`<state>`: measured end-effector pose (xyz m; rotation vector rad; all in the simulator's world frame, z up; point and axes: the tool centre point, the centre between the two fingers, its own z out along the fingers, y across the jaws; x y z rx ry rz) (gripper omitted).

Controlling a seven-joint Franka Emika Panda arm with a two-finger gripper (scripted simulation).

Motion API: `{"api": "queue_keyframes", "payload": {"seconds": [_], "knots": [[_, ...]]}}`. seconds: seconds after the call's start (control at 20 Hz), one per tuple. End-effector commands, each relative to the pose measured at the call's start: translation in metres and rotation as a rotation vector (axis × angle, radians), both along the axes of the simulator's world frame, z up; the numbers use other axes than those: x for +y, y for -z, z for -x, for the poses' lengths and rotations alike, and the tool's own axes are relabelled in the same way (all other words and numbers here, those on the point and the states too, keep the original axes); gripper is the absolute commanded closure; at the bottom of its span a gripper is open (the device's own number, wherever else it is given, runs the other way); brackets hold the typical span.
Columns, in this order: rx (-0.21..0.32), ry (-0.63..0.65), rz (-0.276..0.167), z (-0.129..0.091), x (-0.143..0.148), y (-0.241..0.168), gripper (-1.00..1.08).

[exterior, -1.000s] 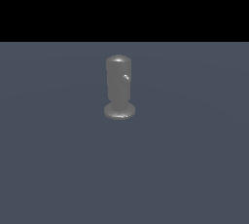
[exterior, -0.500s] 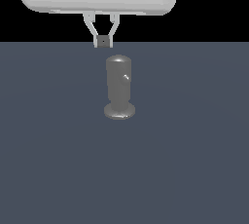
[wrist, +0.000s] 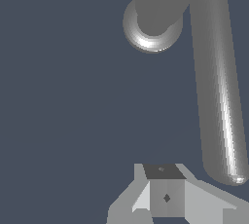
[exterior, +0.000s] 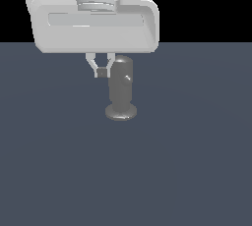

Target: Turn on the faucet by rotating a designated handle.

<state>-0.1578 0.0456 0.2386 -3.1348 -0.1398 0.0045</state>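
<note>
The faucet (exterior: 121, 90) is standing upright on the dark blue-grey floor (exterior: 187, 161), roughly at the middle of the exterior view, its flared round base (exterior: 120, 112) resting flat on the surface and its domed top reaching just under the arm's white body. In the wrist view the same faucet (wrist: 153, 9) is showing from above, with the bright rim of its base (wrist: 146, 43) ringing the column.

The handle (exterior: 128, 77) is pointing almost straight at the exterior camera, so there it is appearing only as a small pale nub high on the cylinder. In the wrist view the handle (wrist: 216, 82) is running as a long, thin, shiny rod away from the top of the faucet, and its rounded free end is lying just beside the fingertips, apart from them.

The gripper (exterior: 101, 72) is hanging at the exterior view's left of the cylinder, level with its upper part and very near it; whether it is touching the metal cannot be told. Its two fingers are pressed together with nothing between them, and the wrist view is showing the gripper (wrist: 165, 196) the same way.

The broad white gripper housing (exterior: 93, 23) is spreading above, covering the space over the faucet's dome.
</note>
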Motion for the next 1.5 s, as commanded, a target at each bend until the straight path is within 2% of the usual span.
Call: {"api": "queue_keyframes", "payload": {"seconds": [0.0, 0.75, 1.45], "knots": [[-0.002, -0.005, 0.001, -0.005, 0.002, 0.009, 1.08], [-0.003, -0.011, 0.003, -0.011, 0.005, 0.018, 1.08], [-0.003, -0.011, 0.003, -0.031, -0.068, 0.018, 1.08]]}}
